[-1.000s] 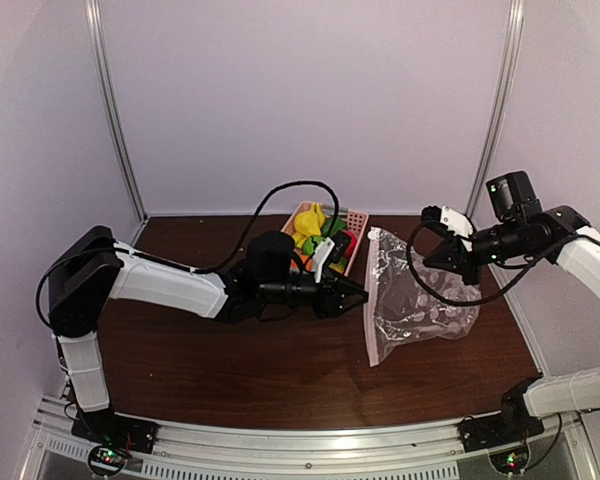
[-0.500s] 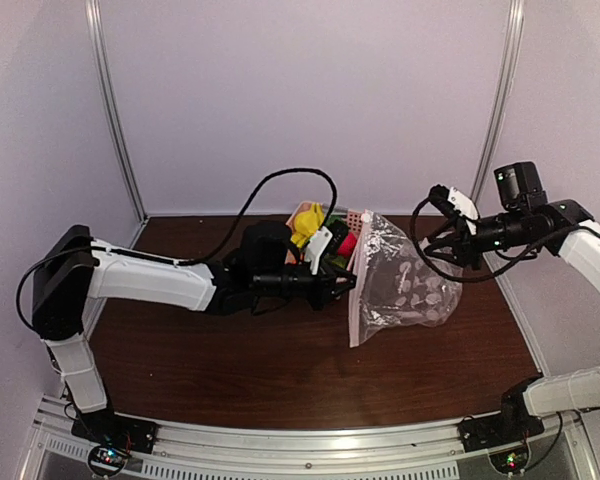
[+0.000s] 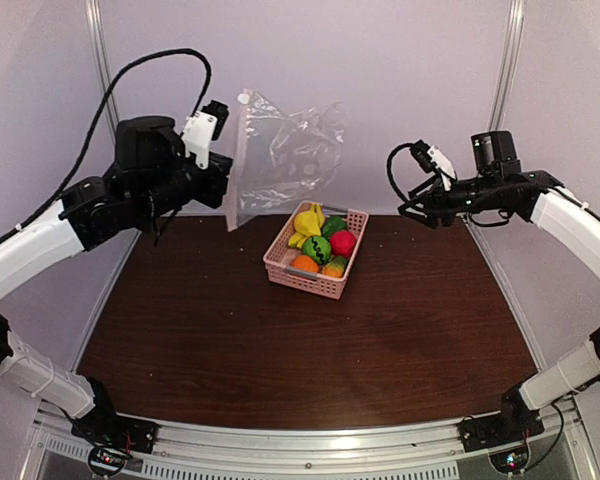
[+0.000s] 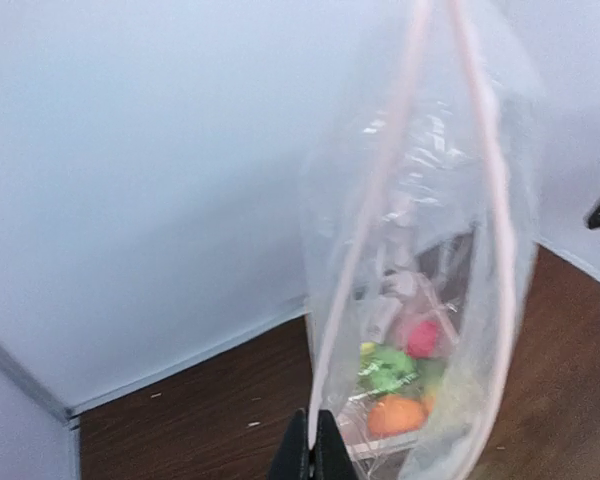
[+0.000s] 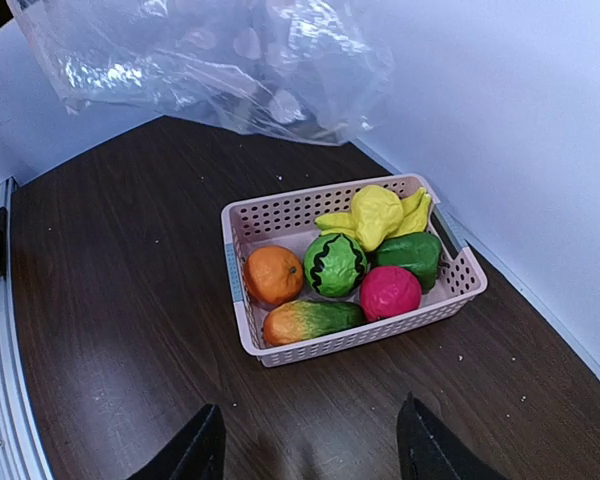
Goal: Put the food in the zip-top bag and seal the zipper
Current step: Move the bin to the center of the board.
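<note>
The zip-top bag point(image 3: 285, 160) hangs in the air at the back left, above the table, held only by my left gripper point(image 3: 227, 188). That gripper point(image 4: 315, 452) is shut on the zipper point(image 4: 365, 240) near its middle. A small white slider tab point(image 3: 243, 97) sits at the zipper's top. The food lies in the pink basket point(image 3: 302, 279): an orange point(image 5: 274, 274), a striped ball point(image 5: 334, 264), a green pepper point(image 5: 408, 252), a red-pink fruit point(image 5: 390, 292), a banana bunch point(image 5: 375, 213) and an orange-green piece point(image 5: 315, 320). My right gripper point(image 3: 408, 208) hovers open to the right of the basket, its jaws point(image 5: 310, 455) holding nothing.
The basket point(image 5: 236, 300) stands on the dark wood table point(image 3: 280, 360) near the back wall. White walls close the back and both sides. The bag point(image 5: 210, 60) hangs above and behind the basket in the right wrist view.
My left arm has swung up and to the back left, carrying the bag off the table. My right gripper has let go of the bag, opened and risen.
</note>
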Motion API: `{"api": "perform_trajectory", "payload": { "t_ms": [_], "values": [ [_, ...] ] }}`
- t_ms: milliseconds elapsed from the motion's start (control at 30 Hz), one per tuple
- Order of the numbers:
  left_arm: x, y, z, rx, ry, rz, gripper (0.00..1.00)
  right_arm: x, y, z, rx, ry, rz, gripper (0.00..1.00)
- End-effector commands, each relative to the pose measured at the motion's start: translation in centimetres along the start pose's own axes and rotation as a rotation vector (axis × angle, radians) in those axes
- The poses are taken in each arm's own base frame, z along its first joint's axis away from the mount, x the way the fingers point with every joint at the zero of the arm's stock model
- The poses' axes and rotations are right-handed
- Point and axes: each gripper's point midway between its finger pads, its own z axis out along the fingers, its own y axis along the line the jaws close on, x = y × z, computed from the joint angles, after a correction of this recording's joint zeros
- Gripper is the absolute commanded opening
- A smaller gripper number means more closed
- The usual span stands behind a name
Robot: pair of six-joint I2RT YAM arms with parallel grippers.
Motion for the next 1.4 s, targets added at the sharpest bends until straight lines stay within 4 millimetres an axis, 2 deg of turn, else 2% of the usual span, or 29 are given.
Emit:
{"api": "perform_trajectory", "payload": {
  "t_ms": [0, 33, 67, 100, 200, 267, 333, 467, 500, 567, 600, 667, 733, 833, 933, 1133, 1367],
  "values": [
    [1.6, 13.4, -8.1, -0.676, 0.211, 0.164, 0.0, -0.6, -0.9, 3.8, 0.076, 0.057, 0.022, 0.6],
    [2.5, 15.0, -10.0, -0.79, 0.268, 0.21, 0.0, -0.3, -1.1, 5.0, 0.089, 0.086, 0.025, 0.59],
    [3.4, 15.5, -10.4, -0.832, 0.3, 0.251, 0.0, 0.3, -1.1, 6.3, 0.089, 0.121, 0.03, 0.59],
    [5.2, 14.7, -9.1, -0.787, 0.343, 0.296, 0.0, 0.7, -1.1, 7.4, 0.087, 0.148, 0.034, 0.59],
    [11.7, 10.1, -3.4, -0.52, 0.503, 0.304, 0.0, 2.0, -2.8, 10.5, 0.141, 0.177, 0.098, 0.62],
    [13.8, 8.4, -1.1, -0.43, 0.568, 0.294, 0.0, 3.1, -4.9, 12.3, 0.226, 0.207, 0.166, 0.65],
    [14.1, 7.1, 0.3, -0.359, 0.543, 0.274, 0.0, 4.9, -6.4, 14.1, 0.276, 0.255, 0.226, 0.68],
    [13.8, 5.5, 1.7, -0.209, 0.466, 0.144, 0.0, 8.0, -7.6, 17.5, 0.29, 0.323, 0.313, 0.74],
    [14.2, 5.2, 2.0, -0.173, 0.464, 0.103, 0.0, 9.1, -7.9, 18.6, 0.293, 0.345, 0.327, 0.74],
    [15.5, 4.5, 2.8, -0.099, 0.484, 0.051, 0.0, 9.9, -8.9, 19.6, 0.328, 0.36, 0.343, 0.75],
    [16.2, 4.3, 3.1, -0.077, 0.496, 0.035, 0.0, 11.2, -9.4, 20.4, 0.354, 0.388, 0.374, 0.75],
    [17.3, 4.4, 3.5, -0.072, 0.512, 0.016, 0.0, 12.4, -10.2, 21.4, 0.381, 0.42, 0.396, 0.75],
    [18.0, 4.2, 3.8, -0.053, 0.516, 0.0, 0.0, 13.3, -11.0, 22.0, 0.422, 0.438, 0.415, 0.75],
    [18.2, 4.2, 4.0, -0.05, 0.512, -0.019, 0.0, 14.1, -11.2, 22.7, 0.427, 0.453, 0.431, 0.74],
    [18.1, 4.5, 4.0, -0.055, 0.505, -0.027, 0.0, 14.8, -11.2, 22.9, 0.42, 0.459, 0.462, 0.67],
    [17.8, 4.9, 3.9, -0.067, 0.49, -0.025, 0.0, 16.2, -12.2, 21.2, 0.46, 0.476, 0.543, 0.36],
    [17.9, 4.9, 4.2, -0.073, 0.49, -0.043, 0.0, 17.2, -14.2, 17.0, 0.508, 0.473, 0.594, 0.07]
  ]
}}
